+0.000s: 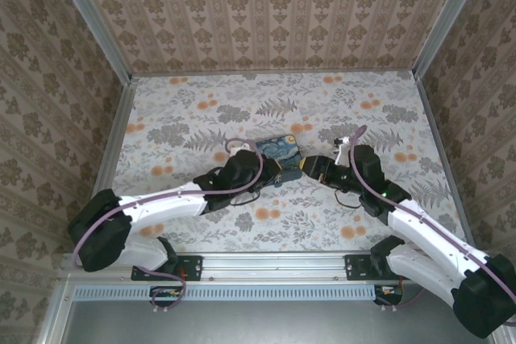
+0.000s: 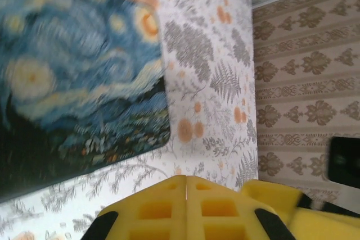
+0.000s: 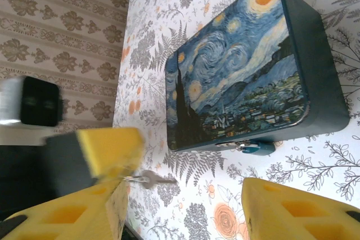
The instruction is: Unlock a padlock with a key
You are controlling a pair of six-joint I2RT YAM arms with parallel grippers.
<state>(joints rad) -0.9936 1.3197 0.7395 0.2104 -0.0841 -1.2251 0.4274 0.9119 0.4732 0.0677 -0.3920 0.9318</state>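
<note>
Left end effector closed tight, seemingly pinching small silver metal key; right end effector parted, holding nothing. Tiny teal padlock sits at front edge of dark blue starry-night-painted box.

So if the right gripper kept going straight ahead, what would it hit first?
Most likely the key or the left gripper's fingertips. Depth is unclear.
</note>
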